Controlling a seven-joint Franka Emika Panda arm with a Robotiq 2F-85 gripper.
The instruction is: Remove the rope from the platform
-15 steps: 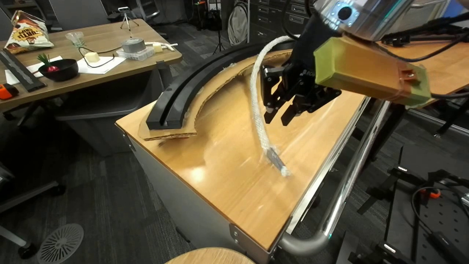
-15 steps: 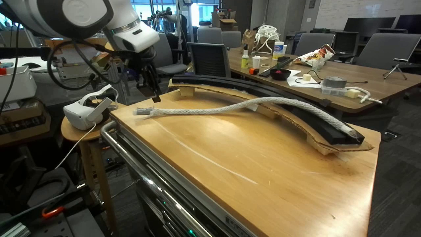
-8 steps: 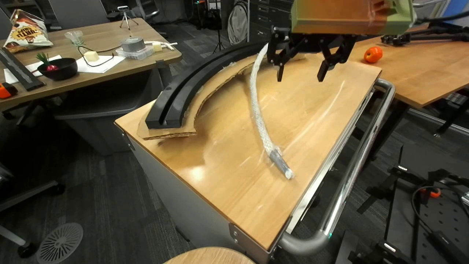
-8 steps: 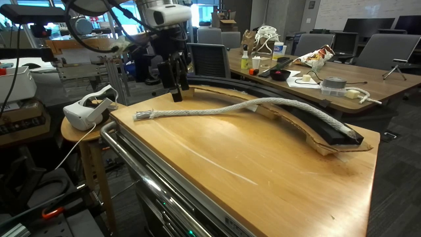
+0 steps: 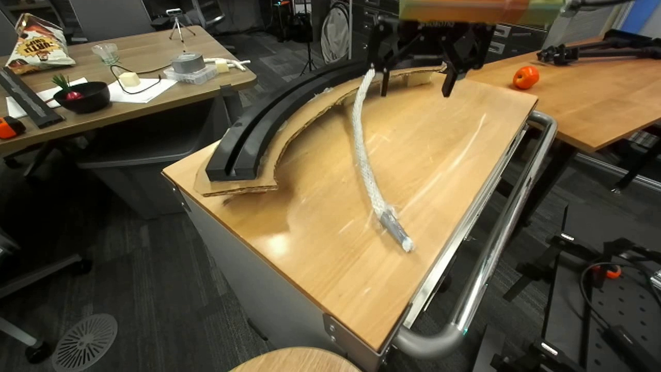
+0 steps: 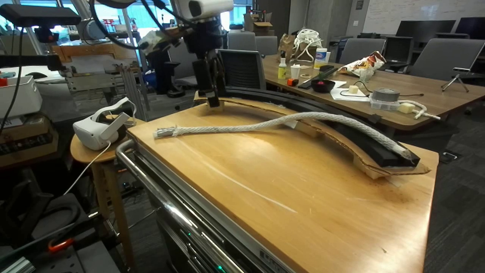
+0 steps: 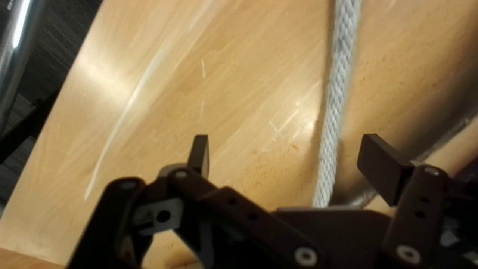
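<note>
In an exterior view, the snack bag (image 5: 39, 46) far left reads TURTLE CHIPS upside down, and the black housing (image 5: 431, 32) above the fingers (image 5: 450, 78) reads ROBOTIQ.

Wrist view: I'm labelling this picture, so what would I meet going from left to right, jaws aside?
Shiny tubular metal rail, long curved pale scratch, thick grey-white braided rope, tan cardboard platform base.

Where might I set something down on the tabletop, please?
A broad bare patch of the pale wooden tabletop lies between the thick grey-white rope and tubular metal rail; another, between the rope's silvery tip and curved black track. It's crowded where rope overlies track.
</note>
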